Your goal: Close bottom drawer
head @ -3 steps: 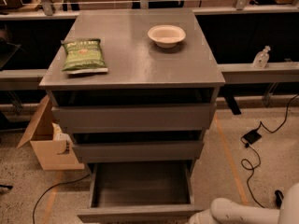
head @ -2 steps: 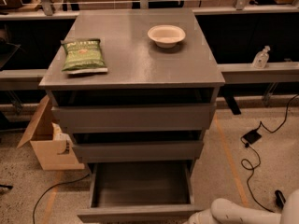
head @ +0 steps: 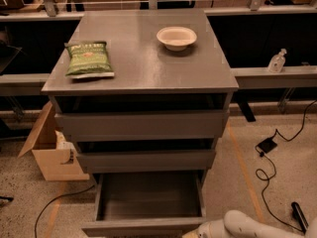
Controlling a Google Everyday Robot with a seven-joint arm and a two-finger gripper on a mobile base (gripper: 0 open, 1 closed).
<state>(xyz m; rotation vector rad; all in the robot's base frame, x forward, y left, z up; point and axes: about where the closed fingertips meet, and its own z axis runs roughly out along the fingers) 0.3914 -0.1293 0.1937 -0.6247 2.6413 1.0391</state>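
The bottom drawer [head: 147, 197] is seen pulled far out of the grey cabinet [head: 143, 125]. The claw [head: 196, 233] is found at the picture's lower edge, just beside the drawer's front right corner. Whether it is wide, narrow or touching the drawer cannot be told. A green bag [head: 89, 59] and a bowl [head: 176, 37] are carried on the counter [head: 143, 71].

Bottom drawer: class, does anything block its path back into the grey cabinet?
Nothing visible does. The pulled-out matte grey bottom drawer looks empty inside, and the gripper sits low by its front's right corner.
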